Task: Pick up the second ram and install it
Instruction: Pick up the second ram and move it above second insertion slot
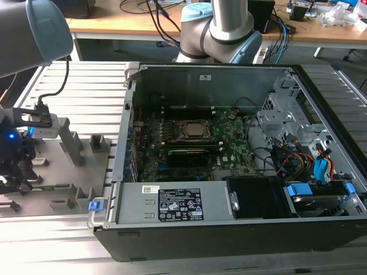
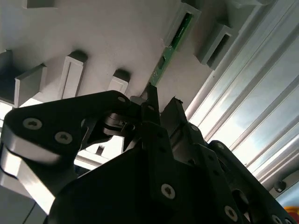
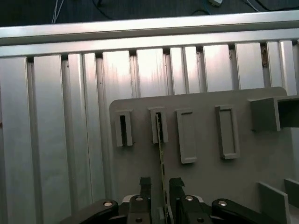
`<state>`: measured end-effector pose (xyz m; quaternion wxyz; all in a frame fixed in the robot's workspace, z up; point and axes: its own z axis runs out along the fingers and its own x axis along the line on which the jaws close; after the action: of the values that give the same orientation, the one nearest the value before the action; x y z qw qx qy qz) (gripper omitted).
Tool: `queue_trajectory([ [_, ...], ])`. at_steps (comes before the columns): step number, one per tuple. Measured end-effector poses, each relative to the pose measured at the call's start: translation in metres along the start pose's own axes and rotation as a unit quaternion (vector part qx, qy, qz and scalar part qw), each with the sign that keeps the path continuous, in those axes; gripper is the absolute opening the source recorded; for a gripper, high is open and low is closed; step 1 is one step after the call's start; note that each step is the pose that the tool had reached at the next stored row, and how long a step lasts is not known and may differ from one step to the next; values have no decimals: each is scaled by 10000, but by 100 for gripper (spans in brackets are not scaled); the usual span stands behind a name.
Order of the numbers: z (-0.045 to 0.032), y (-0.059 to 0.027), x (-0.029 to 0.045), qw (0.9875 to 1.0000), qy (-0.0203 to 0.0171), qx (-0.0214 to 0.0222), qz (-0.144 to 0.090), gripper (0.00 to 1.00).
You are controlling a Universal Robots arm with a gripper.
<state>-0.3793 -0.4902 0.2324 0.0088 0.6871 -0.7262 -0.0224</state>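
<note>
The second ram (image 3: pixel 162 149) is a thin green stick standing on edge in a slot of the grey holder plate (image 3: pixel 210 186); in the second wrist view the ram (image 2: pixel 175 38) runs away from the fingertips. My gripper (image 3: pixel 161 184) straddles its near end, one black finger (image 3: pixel 145 186) on each side with a small gap to the board. The jaws stand open around it, also in the second wrist view (image 2: pixel 163 103). In the exterior view the gripper (image 1: pixel 14 175) hangs low over the holder plate (image 1: pixel 63 172) at the exterior view's left.
The open computer case (image 1: pixel 298 80) lies at the exterior view's right, with its motherboard (image 1: pixel 229 137) and processor socket (image 1: pixel 192 130) exposed. Several grey blocks and empty slots (image 3: pixel 187 135) stand on the holder plate. Ribbed aluminium table rails (image 3: pixel 56 130) surround it.
</note>
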Motion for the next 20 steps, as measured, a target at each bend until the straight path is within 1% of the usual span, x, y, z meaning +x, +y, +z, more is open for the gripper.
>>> queue_trajectory([
  [2,37,-11,0,10000,3,0,-5,30],
  [4,101,-19,1,10000,3,1,-5,30],
  [7,206,-27,-15,10000,3,0,-14,30],
  [8,264,-28,-16,10000,5,-1,-46,30],
  [9,277,-29,-16,10000,6,-1,-62,30],
  [19,282,-29,-15,10000,4,-2,-87,30],
  [20,286,-30,-16,9997,12,-5,-264,30],
])
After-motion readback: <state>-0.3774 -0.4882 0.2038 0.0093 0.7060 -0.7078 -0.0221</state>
